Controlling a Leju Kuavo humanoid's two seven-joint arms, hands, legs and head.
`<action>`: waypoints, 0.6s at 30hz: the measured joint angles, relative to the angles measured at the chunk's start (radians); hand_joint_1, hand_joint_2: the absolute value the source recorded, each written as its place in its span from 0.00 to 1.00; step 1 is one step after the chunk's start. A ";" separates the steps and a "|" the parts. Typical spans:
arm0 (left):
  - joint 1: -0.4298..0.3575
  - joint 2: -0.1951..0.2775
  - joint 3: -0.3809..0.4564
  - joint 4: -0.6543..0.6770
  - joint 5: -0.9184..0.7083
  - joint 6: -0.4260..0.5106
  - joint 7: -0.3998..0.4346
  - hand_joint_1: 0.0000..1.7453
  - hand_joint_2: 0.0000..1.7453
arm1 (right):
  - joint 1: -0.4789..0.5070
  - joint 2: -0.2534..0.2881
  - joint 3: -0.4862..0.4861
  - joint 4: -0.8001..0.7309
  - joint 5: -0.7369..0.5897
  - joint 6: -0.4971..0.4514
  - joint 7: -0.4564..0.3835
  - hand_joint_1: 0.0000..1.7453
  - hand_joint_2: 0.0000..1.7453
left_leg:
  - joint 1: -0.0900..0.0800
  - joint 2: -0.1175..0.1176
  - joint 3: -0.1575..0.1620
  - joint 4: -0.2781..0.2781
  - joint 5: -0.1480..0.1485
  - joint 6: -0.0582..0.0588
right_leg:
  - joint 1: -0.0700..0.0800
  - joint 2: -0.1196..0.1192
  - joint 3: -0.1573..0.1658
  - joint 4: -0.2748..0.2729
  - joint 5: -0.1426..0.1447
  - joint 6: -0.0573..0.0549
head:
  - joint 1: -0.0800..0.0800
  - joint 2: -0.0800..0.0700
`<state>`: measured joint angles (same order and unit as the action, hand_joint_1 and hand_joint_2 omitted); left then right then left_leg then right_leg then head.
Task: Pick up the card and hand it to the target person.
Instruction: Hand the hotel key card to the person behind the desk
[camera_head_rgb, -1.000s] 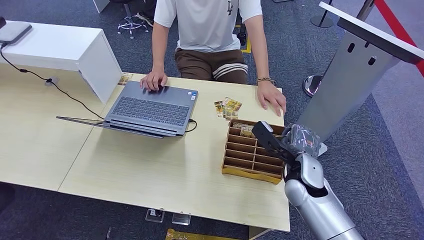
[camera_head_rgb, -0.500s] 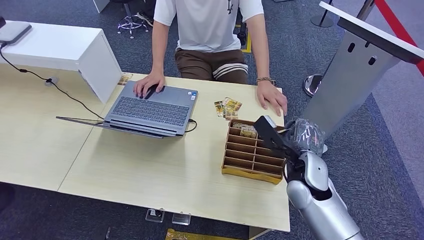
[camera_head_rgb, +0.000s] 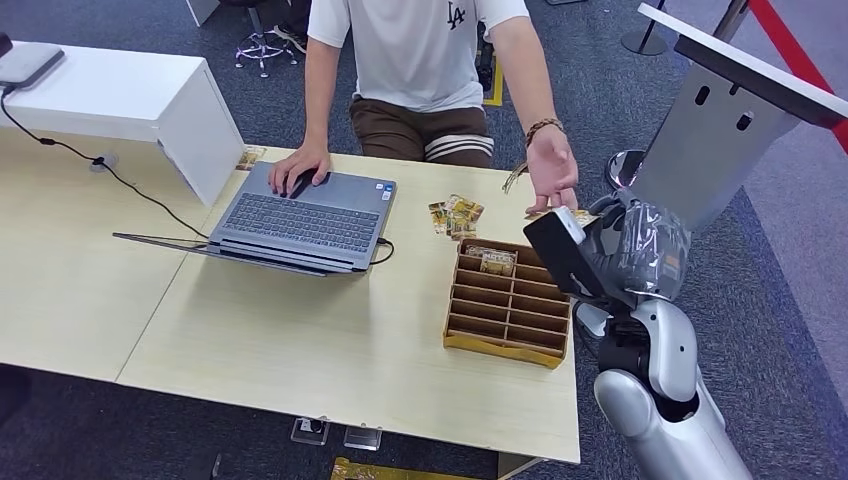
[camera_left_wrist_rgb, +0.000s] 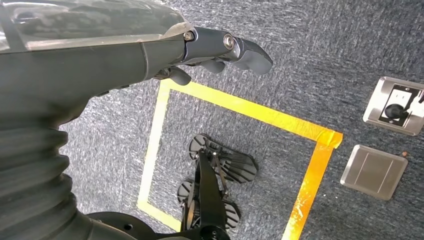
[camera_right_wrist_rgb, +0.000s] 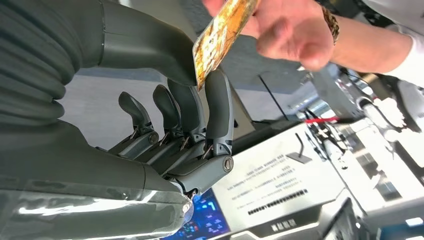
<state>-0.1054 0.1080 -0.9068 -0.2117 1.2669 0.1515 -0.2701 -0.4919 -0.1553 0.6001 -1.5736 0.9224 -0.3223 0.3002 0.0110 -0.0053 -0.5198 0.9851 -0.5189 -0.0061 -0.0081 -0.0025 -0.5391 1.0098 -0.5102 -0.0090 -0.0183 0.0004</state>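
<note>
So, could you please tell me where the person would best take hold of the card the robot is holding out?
The card is pinched at its lower end by the right hand, so its free upper end is probably the part to grip, thumb and fingers on the two flat faces. The person's hand is already at that end, coming from the side away from the robot's fingers.

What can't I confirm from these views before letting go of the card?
- Card: the print is blurred in the right wrist view; in the head view the right hand hides most of it.
- Person's hand: the frame edge cuts off where its fingers meet the card.
- Left hand: fingers partly hidden behind its own cover.
</note>
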 joint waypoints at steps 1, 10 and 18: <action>0.000 0.000 0.000 0.000 0.000 0.000 0.000 0.00 1.00 | 0.000 0.000 0.000 0.001 0.000 -0.004 -0.003 0.81 1.00 | 0.000 0.000 0.000 0.000 0.000 0.000 | 0.000 0.000 0.000 0.000 0.000 0.000 | 0.000 0.000; -0.008 -0.009 0.000 0.000 -0.001 0.001 0.001 0.00 1.00 | -0.023 0.036 0.008 0.109 -0.009 -0.170 -0.112 0.81 1.00 | 0.000 0.000 0.000 0.000 0.000 0.000 | 0.000 0.000 0.000 0.000 0.000 0.000 | 0.000 0.000; -0.007 -0.013 0.000 0.000 -0.002 0.000 -0.015 0.00 1.00 | -0.047 0.067 0.011 0.214 0.023 -0.196 -0.098 0.40 1.00 | 0.000 0.000 0.000 0.000 0.000 0.000 | 0.000 0.000 0.000 0.000 0.000 0.000 | -0.001 0.000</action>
<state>-0.1125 0.0954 -0.9071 -0.2117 1.2645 0.1513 -0.2853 -0.5385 -0.0881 0.6107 -1.3599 0.9454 -0.5183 0.2027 0.0110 -0.0055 -0.5201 0.9851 -0.5189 -0.0061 -0.0081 -0.0029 -0.5392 1.0099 -0.5102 -0.0090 -0.0189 0.0004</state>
